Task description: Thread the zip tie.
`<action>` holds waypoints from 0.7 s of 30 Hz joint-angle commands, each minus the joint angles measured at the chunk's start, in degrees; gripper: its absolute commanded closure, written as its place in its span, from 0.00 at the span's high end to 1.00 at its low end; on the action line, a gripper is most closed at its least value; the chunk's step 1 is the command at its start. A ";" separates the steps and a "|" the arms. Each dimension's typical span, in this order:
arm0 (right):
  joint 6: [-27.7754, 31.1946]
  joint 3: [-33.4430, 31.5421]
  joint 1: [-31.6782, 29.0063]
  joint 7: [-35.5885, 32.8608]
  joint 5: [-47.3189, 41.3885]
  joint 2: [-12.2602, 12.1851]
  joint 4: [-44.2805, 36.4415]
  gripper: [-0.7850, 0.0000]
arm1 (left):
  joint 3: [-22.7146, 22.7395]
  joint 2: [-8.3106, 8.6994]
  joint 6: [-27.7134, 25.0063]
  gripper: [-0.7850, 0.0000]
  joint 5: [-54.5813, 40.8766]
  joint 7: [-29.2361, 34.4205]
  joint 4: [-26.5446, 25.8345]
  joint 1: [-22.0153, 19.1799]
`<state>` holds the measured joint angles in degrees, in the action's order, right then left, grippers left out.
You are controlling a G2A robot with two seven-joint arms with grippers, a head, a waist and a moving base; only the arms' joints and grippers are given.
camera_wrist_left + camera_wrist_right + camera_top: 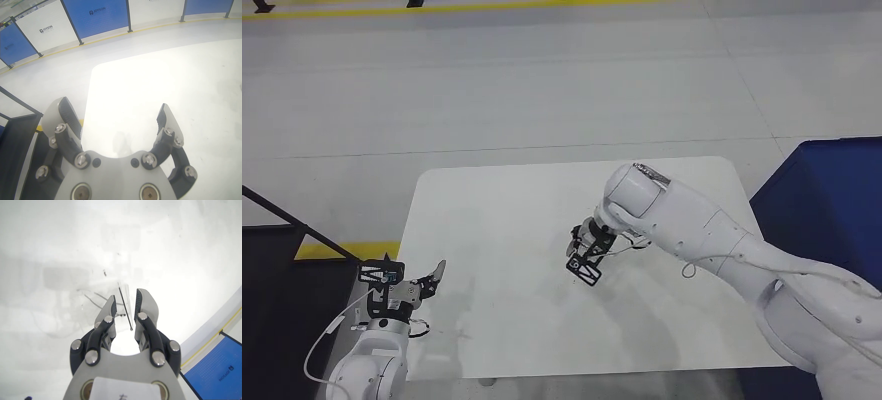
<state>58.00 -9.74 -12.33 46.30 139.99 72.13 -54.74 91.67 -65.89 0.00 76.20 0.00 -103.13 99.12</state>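
**Zip tie between the right claw's parted fingers at mid-table**

The zip tie shows in the right wrist view as a thin dark strip lying straight in the gap between the two pads. The right gripper has its fingers a little apart around the strip. Whether either pad touches it cannot be told.

In the top view that gripper sits near the centre of the white table, its arm entering from 4 o'clock. The left gripper is spread wide with nothing in it, at the table's 9 o'clock edge, well apart from the right one.
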 commanded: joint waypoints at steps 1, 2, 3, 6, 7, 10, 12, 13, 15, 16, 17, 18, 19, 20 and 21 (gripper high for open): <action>0.00 0.00 0.59 0.00 1.36 -0.59 1.02 0.28 | 0.00 0.00 0.00 1.00 0.00 0.00 0.00 0.00; 0.00 0.00 0.78 -0.01 1.87 -0.76 1.41 0.28 | 0.00 0.00 0.00 1.00 0.00 0.00 0.00 0.00; 0.00 0.00 0.94 -0.01 2.74 -0.86 1.83 0.29 | 0.00 0.00 0.00 1.00 0.00 0.00 0.00 0.00; 0.00 0.00 1.16 -0.01 3.64 -0.73 2.56 0.30 | 0.00 0.00 0.00 1.00 0.00 0.00 0.00 0.00; 0.00 0.00 1.24 -0.01 4.36 -0.55 2.70 0.29 | 0.00 0.00 0.00 1.00 0.00 0.00 0.00 0.00; 0.00 0.00 1.27 -0.01 5.41 0.26 3.21 0.29 | 0.00 0.00 0.00 1.00 0.00 0.00 0.00 0.00; 0.00 0.00 1.44 -0.01 5.95 1.00 3.20 0.28 | 0.00 0.00 0.00 1.00 0.00 0.00 0.00 0.00; 0.00 0.00 1.55 -0.01 6.35 1.38 3.33 0.28 | 0.00 0.00 0.00 1.00 0.00 0.00 0.00 0.00; 0.00 0.00 1.80 -0.01 6.46 2.19 3.17 0.28 | 0.00 0.00 0.00 1.00 0.00 0.00 0.00 0.00; 0.00 0.00 1.86 -0.01 6.22 2.57 2.73 0.29 | 0.00 0.00 0.00 1.00 0.00 0.00 0.00 0.00; 0.00 0.00 1.97 -0.01 6.04 2.89 2.36 0.29 | 0.00 0.00 0.00 1.00 0.00 0.00 0.00 0.00; 0.00 0.00 2.04 -0.01 5.66 3.15 2.16 0.28 | 0.00 0.00 0.00 1.00 0.00 0.00 0.00 0.00; 0.00 0.00 2.19 -0.01 5.40 3.39 2.19 0.28 | 0.00 0.00 0.00 1.00 0.00 0.00 0.00 0.00; 0.00 0.00 2.15 -0.01 4.96 3.61 2.34 0.28 | 0.00 0.00 0.00 1.00 0.00 0.00 0.00 0.00; 0.00 0.00 1.99 -0.01 5.20 3.85 2.61 0.28 | 0.00 0.00 0.00 1.00 0.00 0.00 0.00 0.00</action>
<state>58.00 -9.74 -10.20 46.29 145.08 75.78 -52.39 91.67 -65.89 0.00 76.20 0.00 -103.13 99.12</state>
